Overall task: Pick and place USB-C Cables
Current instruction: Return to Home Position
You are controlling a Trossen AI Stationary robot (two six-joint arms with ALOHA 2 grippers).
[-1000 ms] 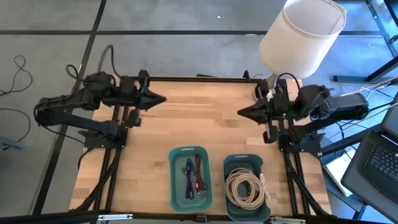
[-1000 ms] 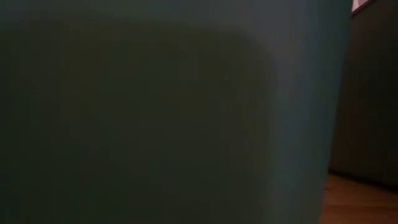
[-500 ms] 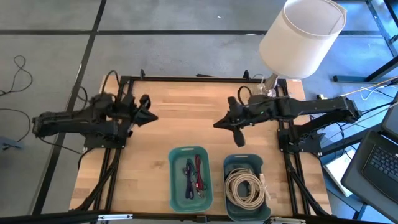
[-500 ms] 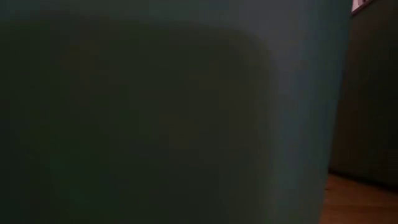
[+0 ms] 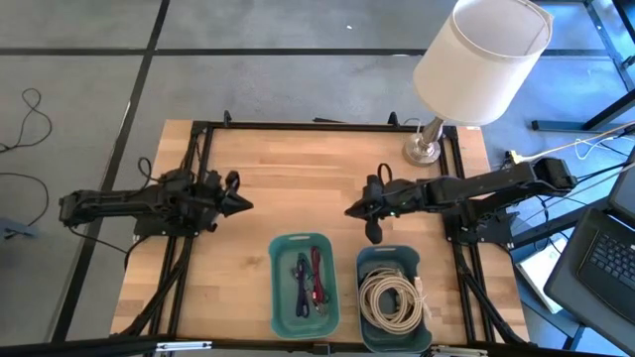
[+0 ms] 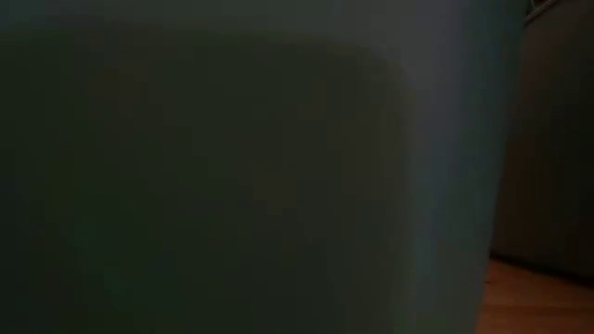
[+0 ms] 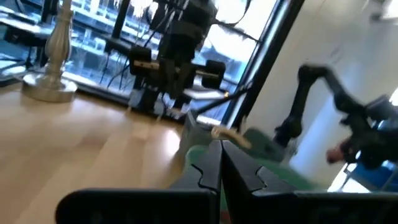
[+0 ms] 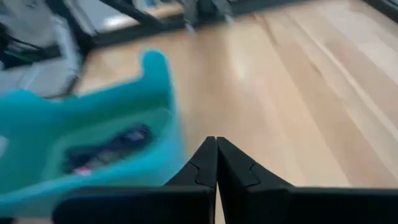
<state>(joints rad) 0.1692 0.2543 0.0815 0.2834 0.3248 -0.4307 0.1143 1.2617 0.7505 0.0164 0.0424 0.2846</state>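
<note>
The right pincer (image 5: 349, 210) and left pincer (image 5: 245, 205) are closed, empty. A low swing could knock the teal tray (image 5: 361, 297) near the right one.

On my table (image 5: 298, 169) two trays sit side by side at the near edge. The left tray (image 5: 275, 288) holds the short leads (image 5: 308, 283), and the right tray (image 5: 387, 252) holds the coiled cables (image 5: 389, 297). I see the lamp (image 5: 422, 151) at the far right corner, behind the right tray.
</note>
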